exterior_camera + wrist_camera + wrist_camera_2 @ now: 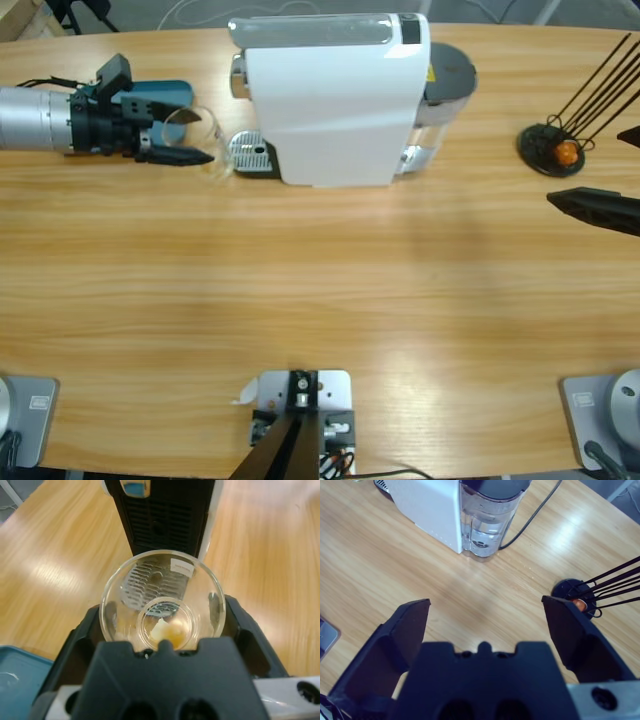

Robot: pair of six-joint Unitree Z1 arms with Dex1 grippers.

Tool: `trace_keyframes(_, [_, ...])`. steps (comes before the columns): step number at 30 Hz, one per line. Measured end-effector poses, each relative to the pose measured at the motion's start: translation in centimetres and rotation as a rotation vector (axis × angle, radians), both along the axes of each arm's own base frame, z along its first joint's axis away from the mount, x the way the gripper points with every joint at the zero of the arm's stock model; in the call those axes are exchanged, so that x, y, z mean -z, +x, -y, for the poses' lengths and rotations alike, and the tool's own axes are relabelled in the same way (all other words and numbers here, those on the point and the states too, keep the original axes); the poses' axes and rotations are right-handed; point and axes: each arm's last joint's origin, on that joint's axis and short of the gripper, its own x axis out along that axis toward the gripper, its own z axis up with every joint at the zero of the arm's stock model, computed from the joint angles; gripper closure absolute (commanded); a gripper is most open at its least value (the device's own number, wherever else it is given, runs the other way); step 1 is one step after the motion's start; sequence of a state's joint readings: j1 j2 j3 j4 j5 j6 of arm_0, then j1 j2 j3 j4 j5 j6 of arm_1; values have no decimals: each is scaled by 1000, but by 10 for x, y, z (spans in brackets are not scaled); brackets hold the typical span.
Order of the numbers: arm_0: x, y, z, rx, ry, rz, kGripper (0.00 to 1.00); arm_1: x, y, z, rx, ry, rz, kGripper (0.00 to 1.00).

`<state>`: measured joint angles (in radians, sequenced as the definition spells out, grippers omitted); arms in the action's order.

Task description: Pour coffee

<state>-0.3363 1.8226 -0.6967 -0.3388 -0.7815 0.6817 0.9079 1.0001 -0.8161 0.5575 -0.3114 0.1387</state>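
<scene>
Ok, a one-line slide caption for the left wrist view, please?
Left gripper holds a clear glass facing the coffee machine and its drip tray, a pale residue at the glass's base.

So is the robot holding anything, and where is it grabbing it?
The left gripper holds a clear glass cup by its sides, tipped toward the coffee machine. The right gripper is open and holds nothing.

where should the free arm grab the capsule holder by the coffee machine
Judging by shape, grip the capsule holder at its round black base, coming down from above on the side facing the coffee machine. Its thin black wires fan up and away from that side, so the right gripper, fingers wide open, avoids them.
</scene>
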Motion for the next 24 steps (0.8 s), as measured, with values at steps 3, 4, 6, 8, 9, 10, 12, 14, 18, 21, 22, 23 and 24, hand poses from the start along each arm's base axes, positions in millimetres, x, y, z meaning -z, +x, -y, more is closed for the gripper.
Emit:
trace_keyframes(3, [-6,7,3,2,-1,20,1000,0,1,0,2,-1,-1,7])
trace_keyframes(4, [-9,10,4,2,-1,23,1000,0,1,0,3,-1,-1,5])
trace_keyframes(6, [-13,16,7,5,3,27,1000,0,1,0,3,0,0,4])
trace_keyframes(8, [-16,21,13,16,13,28,1000,0,1,0,3,3,2,4])
trace_keyframes(9, [-16,23,16,22,18,23,1000,0,1,-1,3,5,4,4])
trace_keyframes(10, [-14,24,18,27,24,17,1000,-1,1,-1,3,6,5,4])
trace_keyframes(12, [-10,25,20,37,35,8,1000,-1,1,-1,3,8,6,4])
trace_keyframes(14, [-7,25,20,46,45,4,1000,-1,1,-1,3,8,7,5])
trace_keyframes(18, [-5,27,23,55,50,0,1000,-1,1,-1,5,9,7,6])
trace_keyframes(21, [-4,28,28,66,53,-9,1000,-1,2,-1,7,13,10,6])
trace_keyframes(22, [-5,29,29,69,53,-7,1000,-1,2,-1,7,13,10,5])
trace_keyframes(23, [-5,30,31,71,56,-3,1000,-1,2,-1,7,13,10,7])
trace_keyframes(24, [-6,30,34,71,63,3,1000,-1,2,-1,7,13,10,6])
